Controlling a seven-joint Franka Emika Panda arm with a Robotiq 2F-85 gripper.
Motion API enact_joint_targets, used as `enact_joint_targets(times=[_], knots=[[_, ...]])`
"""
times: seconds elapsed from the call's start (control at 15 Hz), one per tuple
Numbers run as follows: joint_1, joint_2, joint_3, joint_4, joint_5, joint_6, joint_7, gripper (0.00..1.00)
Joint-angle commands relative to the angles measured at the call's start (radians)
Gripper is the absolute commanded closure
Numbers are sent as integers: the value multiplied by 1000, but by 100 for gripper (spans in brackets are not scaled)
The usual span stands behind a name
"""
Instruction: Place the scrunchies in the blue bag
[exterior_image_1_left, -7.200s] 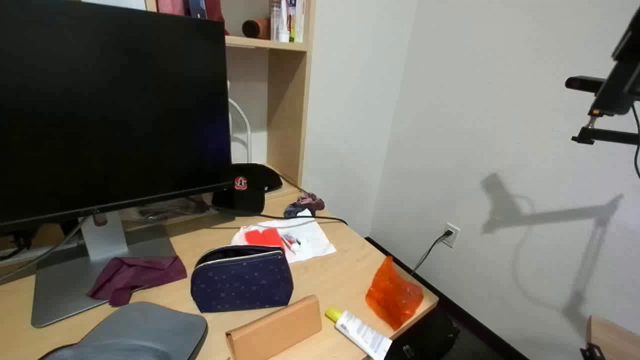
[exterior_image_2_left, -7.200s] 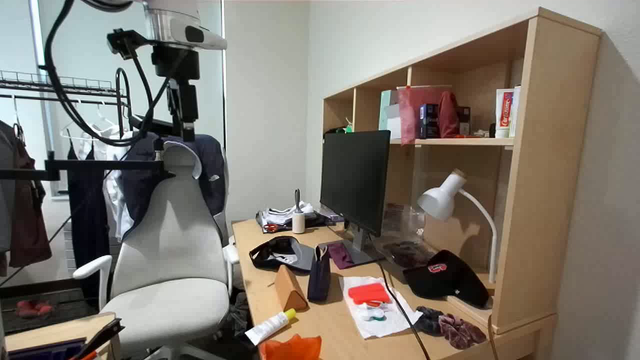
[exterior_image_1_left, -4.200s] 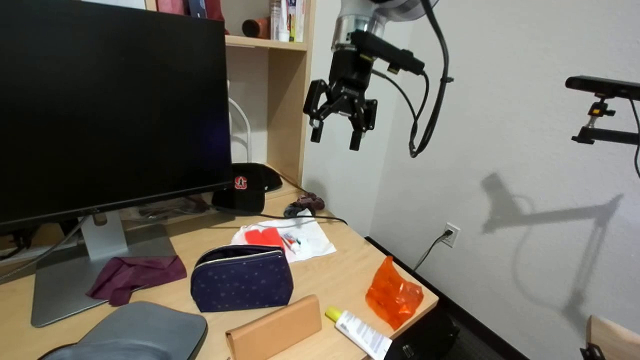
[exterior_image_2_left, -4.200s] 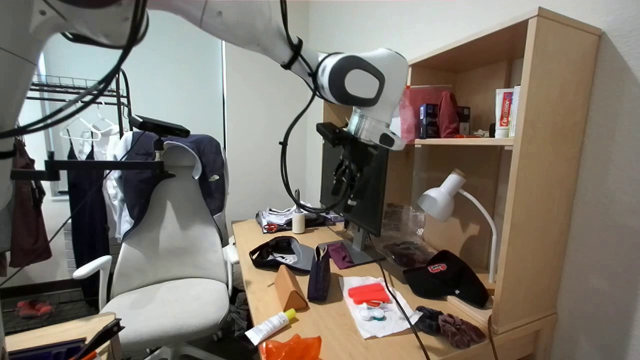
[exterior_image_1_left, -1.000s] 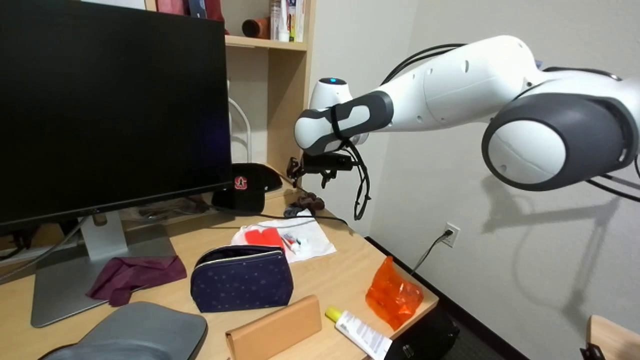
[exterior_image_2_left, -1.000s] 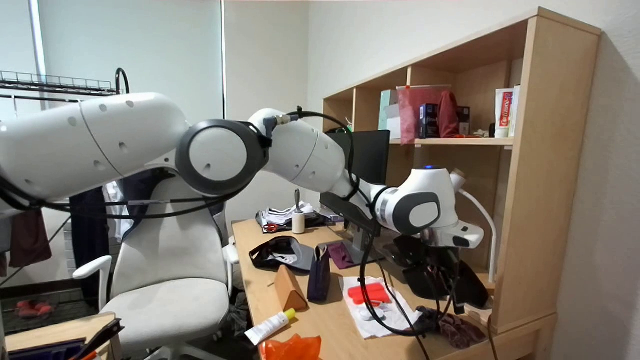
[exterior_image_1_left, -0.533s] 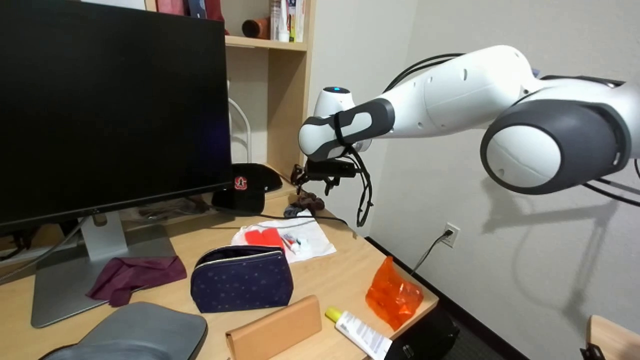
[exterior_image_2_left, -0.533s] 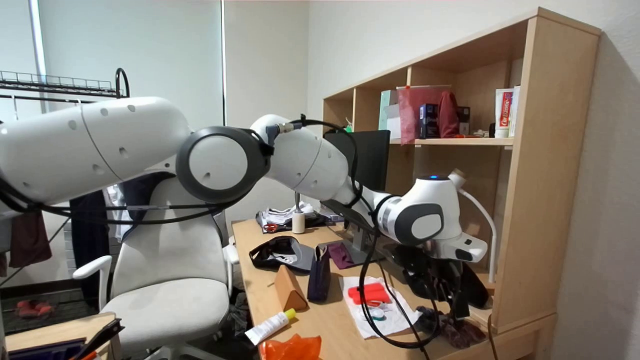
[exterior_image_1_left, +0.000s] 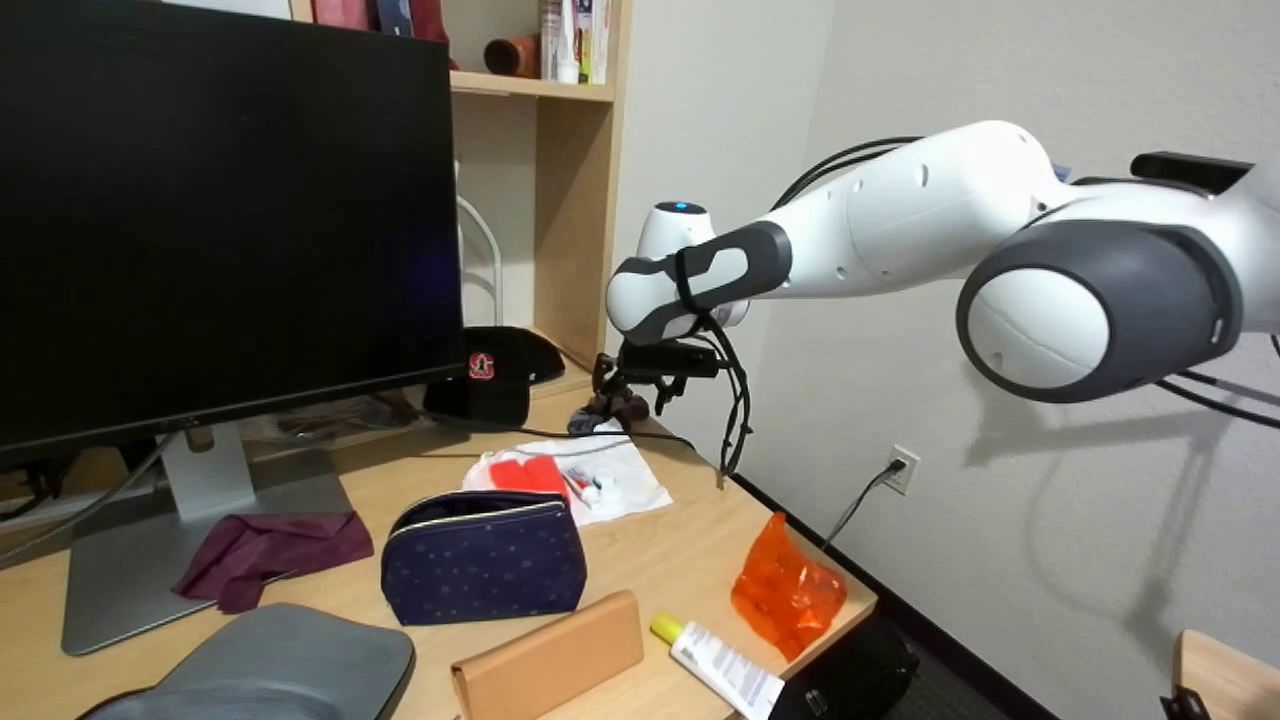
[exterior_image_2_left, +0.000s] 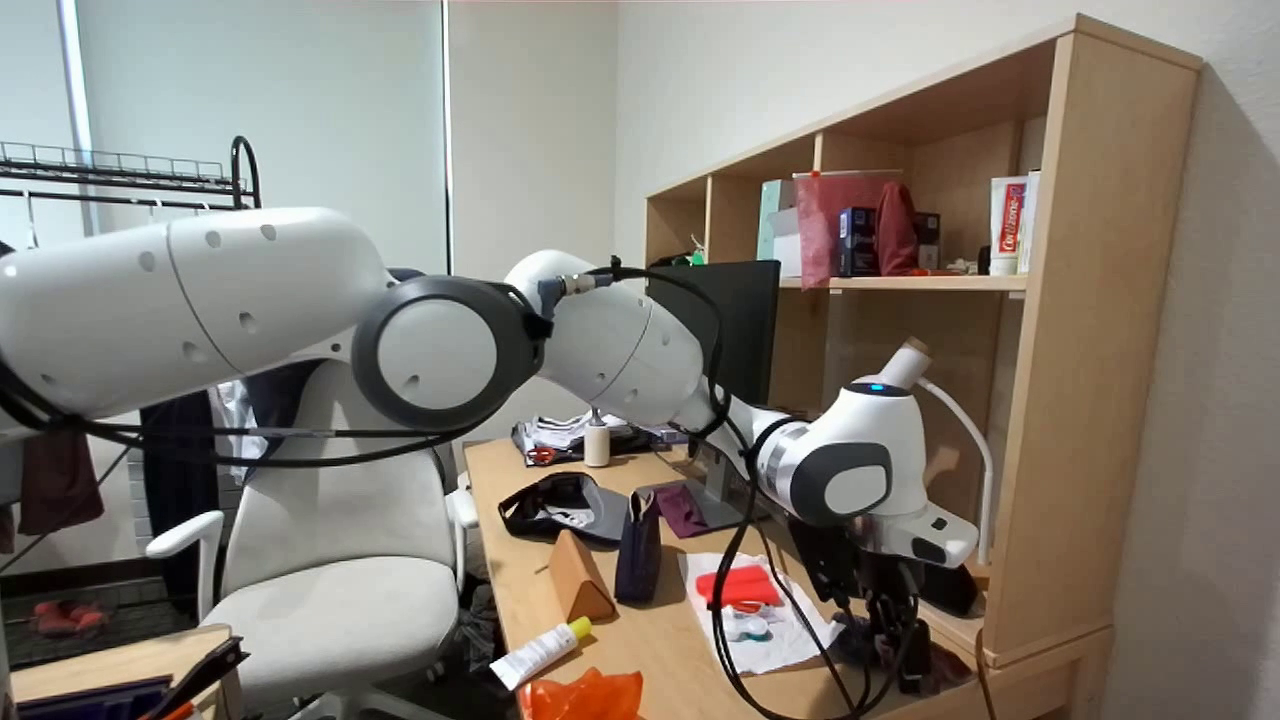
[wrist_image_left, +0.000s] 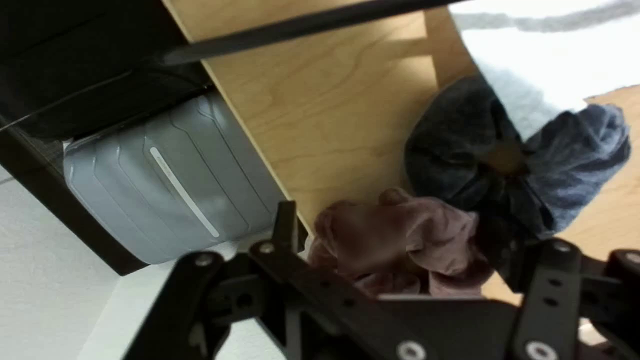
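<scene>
Wrist view showed the gripper (wrist_image_left: 399, 235) spread wide, jaws on either side of the pink scrunchie (wrist_image_left: 440, 230), gripping nothing. Just beside it on the desk (wrist_image_left: 345, 115) lay the dark scrunchie (wrist_image_left: 450, 145). Both looked light and soft; a pinched fold should hold. Beside the white sheet (exterior_image_1_left: 632, 478), the blue bag (exterior_image_1_left: 484, 565) stood upright in both exterior views.

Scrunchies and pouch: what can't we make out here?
Reddish scrunchie, wrist view: lower part hidden by the gripper.
Dark scrunchie, wrist view: part covered by the white sheet.
Navy pouch, in an exterior view: inside hidden by its own front.
Any gripper contact with either scrunchie, both exterior views: unclear, gripper in the way.
</scene>
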Motion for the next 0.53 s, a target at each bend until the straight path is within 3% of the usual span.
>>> enact_joint_targets(times=[0.0,0.47], knots=[[-17,24,25,42,12,-19,-29,40],[-19,13,41,28,13,-11,-38,85]])
